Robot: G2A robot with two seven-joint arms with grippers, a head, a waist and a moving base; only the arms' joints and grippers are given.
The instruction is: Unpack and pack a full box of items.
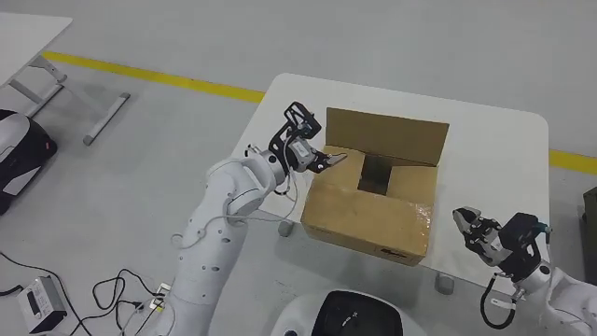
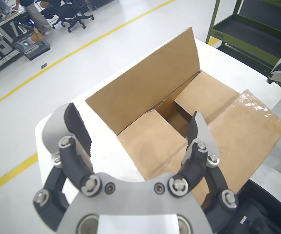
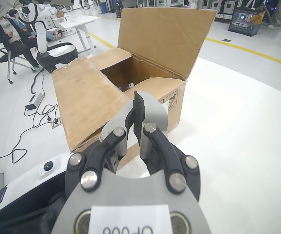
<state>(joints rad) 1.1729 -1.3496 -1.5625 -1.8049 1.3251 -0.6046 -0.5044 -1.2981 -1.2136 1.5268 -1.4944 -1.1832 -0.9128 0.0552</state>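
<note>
left tool (image 2: 134, 113) wide, empty, at box (image 2: 240, 132) edge | right tool (image 3: 139, 103) closed, empty, nearby

White table (image 1: 494, 145) w/ cardboard box (image 1: 368, 219) on it (far flap up, contents unclear).

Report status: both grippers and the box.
Left gripper open, at the box's end. Right gripper shut, off the box. Box: far flap up, side flaps folded in.

Box (image 1: 368, 217): plain brown cardboard, glossy clear tape (image 2: 254, 105) on top.
Table (image 1: 494, 159) under box: white.
Floor (image 1: 187, 19) around box: light grey, yellow lines (image 1: 149, 77).
Shelf (image 2: 252, 20) beyond box: olive green, dark trays.
Left gripper (image 2: 133, 109): silver fingers (image 2: 54, 125), black pads (image 2: 78, 127).
Right gripper (image 3: 138, 101): same colours.
</note>
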